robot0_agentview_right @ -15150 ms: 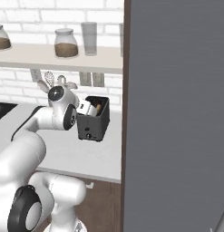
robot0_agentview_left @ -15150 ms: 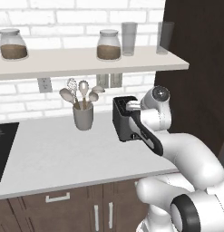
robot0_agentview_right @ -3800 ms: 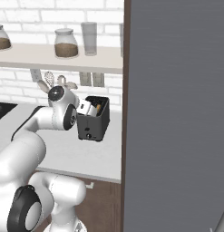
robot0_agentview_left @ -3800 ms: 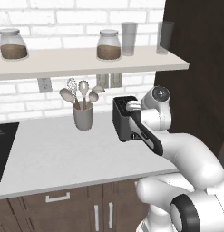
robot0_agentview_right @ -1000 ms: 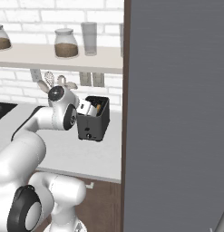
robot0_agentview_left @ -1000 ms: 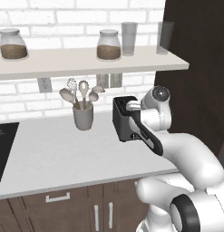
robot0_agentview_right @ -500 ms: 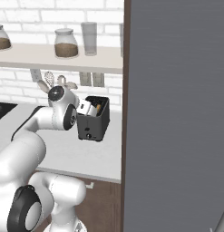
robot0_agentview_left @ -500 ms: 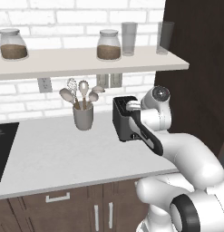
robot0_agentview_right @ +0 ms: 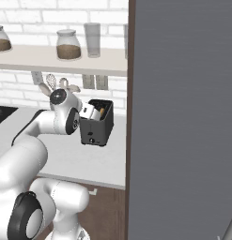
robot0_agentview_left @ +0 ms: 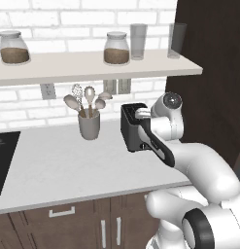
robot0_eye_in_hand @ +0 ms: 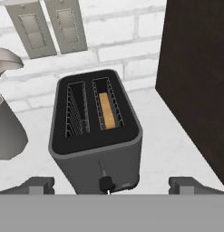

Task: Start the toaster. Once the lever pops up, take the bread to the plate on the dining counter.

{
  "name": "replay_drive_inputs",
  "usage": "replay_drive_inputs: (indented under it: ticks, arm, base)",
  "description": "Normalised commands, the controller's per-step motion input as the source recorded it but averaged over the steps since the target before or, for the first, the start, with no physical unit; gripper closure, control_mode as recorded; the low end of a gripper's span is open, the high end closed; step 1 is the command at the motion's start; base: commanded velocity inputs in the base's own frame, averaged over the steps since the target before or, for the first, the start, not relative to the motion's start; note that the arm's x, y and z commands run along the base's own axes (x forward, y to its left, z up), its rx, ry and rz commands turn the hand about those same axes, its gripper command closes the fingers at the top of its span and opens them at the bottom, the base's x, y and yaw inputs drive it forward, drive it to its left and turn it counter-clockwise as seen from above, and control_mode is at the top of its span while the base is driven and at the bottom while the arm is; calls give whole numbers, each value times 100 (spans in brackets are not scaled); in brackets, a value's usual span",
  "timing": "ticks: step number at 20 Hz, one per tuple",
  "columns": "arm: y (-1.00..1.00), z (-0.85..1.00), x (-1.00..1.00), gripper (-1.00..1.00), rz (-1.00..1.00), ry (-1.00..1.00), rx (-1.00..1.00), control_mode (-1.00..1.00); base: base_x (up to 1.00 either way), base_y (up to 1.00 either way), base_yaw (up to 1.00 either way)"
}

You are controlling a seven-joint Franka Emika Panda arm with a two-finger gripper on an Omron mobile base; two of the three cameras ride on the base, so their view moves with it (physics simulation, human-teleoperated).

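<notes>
Boxy dark grey toaster (robot0_eye_in_hand: pixel 95 136) at the white tabletop's (robot0_agentview_left: pixel 58 165) right end by the dark wall panel, golden bread slice (robot0_eye_in_hand: pixel 106 110) sunk in its right-hand slot, end effector (robot0_eye_in_hand: pixel 109 185) spread wide, empty, facing the lever end

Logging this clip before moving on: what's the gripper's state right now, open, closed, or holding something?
Gripper: open and empty, fingertips spread wide above the lever end of the toaster; the bread sits in a slot.
</notes>
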Motion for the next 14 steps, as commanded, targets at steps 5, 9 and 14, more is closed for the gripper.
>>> replay_drive_inputs:
  ticks: [5, 9, 14]
  arm:
    - [0, 0, 0, -100, 0, 0, 0, -100]
    - [0, 0, 0, -100, 0, 0, 0, -100]
    - [0, 0, 0, -100, 0, 0, 0, -100]
  base:
    - [0, 0, 0]
    - [0, 0, 0]
    - [0, 0, 0]
